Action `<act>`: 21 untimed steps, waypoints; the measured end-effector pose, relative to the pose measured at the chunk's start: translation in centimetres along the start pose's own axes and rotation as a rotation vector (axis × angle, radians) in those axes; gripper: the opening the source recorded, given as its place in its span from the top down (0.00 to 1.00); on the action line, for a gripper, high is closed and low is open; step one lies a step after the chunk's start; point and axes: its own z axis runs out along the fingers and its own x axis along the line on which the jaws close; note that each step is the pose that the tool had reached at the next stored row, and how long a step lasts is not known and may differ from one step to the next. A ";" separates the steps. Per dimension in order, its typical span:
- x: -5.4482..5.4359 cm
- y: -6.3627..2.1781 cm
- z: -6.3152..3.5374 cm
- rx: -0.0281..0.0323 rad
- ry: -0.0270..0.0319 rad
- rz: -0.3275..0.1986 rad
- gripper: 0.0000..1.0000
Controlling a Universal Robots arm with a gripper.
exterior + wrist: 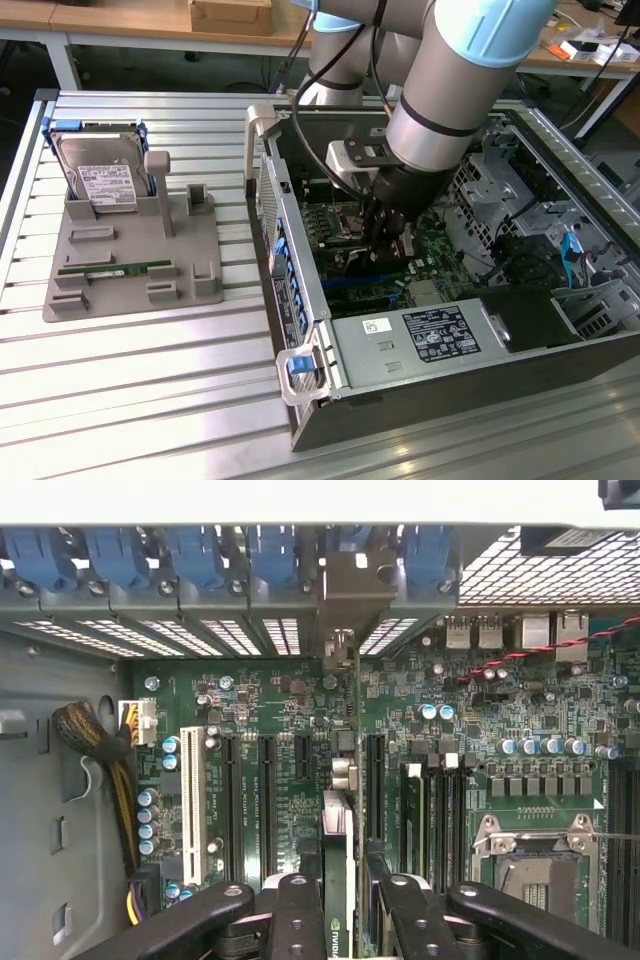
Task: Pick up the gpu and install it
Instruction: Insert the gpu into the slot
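One gpu [337, 880] inside computer case [400, 395]

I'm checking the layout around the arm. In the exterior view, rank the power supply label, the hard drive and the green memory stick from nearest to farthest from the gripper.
From the gripper, inside the open case:
1. Power supply label, on the case's near edge, just below the gripper.
2. Green memory stick, on the grey holder at the exterior view's left.
3. Hard drive, upright at that holder's back, farthest left.
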 end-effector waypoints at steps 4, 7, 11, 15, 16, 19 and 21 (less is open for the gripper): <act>0.0 -0.01 0.23 -0.0002 0.0009 0.000 0.73; 0.0 0.21 0.27 0.0001 0.0006 0.000 0.73; 0.0 0.28 0.39 0.0001 0.0015 0.006 0.73; 0.0 0.27 0.54 0.0002 0.0016 0.006 0.73; 0.1 0.26 0.64 0.0003 0.0018 0.006 0.73; 0.1 0.25 1.05 0.0002 0.0019 0.007 0.73; 0.1 0.24 1.09 0.0006 0.0010 0.007 0.66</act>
